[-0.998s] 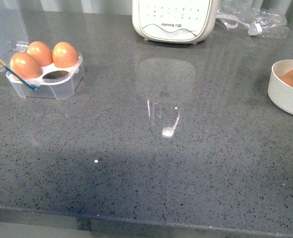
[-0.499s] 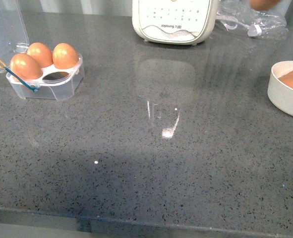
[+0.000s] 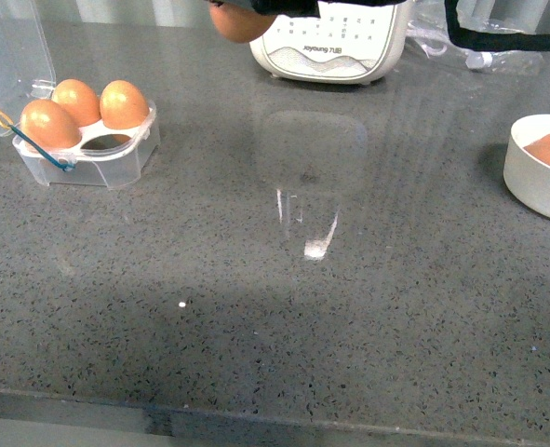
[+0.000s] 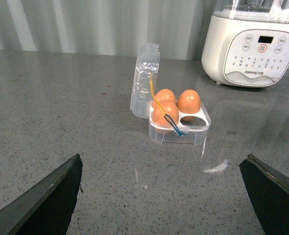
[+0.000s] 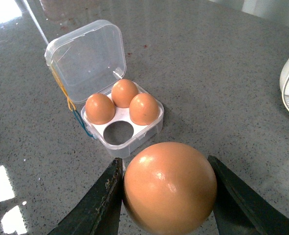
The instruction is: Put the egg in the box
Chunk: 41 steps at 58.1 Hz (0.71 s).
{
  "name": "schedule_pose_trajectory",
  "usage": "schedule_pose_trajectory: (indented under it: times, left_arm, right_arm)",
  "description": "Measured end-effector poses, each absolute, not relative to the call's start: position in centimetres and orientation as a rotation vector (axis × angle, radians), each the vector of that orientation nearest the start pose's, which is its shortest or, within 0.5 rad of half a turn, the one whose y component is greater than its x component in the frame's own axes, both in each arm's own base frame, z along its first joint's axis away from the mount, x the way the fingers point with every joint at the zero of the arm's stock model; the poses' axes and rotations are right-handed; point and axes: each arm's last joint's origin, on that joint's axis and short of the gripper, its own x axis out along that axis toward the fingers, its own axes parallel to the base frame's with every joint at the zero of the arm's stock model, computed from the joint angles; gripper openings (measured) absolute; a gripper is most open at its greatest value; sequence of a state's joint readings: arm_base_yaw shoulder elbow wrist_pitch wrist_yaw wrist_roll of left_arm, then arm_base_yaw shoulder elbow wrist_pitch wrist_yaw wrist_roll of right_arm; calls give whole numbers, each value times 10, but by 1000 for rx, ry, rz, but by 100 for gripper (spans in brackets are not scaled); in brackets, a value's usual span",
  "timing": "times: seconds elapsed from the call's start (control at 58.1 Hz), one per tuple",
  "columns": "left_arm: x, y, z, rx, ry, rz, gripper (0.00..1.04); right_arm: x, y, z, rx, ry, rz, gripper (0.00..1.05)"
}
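R end effector (image 5: pixel 165 169) pinches egg (image 5: pixel 169 188), aloft at top centre of front view. Box (image 5: pixel 134 143) sits upper left of it in R wrist view; I target its empty cell (image 5: pixel 117 133), nearest egg. L end effector (image 4: pixel 164 157) spread.

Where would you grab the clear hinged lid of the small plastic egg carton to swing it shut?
Probably the clear plastic lid's free top edge, from above. It stands open and nearly upright, hinged to the tray at its bottom, so that thin rim is exposed. Keep away from the yellow and blue band running along one side.
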State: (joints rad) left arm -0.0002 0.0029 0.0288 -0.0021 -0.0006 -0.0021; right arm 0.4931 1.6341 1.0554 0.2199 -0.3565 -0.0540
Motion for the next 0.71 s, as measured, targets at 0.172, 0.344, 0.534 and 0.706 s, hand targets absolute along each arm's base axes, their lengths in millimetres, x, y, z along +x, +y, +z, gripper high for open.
schedule_pose_trajectory:
  times: [0.172,0.344,0.534,0.706]
  left_arm:
    - [96,0,173,-2,-24,0,98]
    - [96,0,173,-2,-24,0,98]
    - [96,0,173,-2,-24,0,98]
    - [96,0,173,-2,-24,0,98]
  right_arm:
    - [323,185,241,-104,359,871,43]
    - [335,194,238,-112,368,885,43]
    - [348,212,235,-122,376,911,43]
    - [355,240,225,-131,399,967,43]
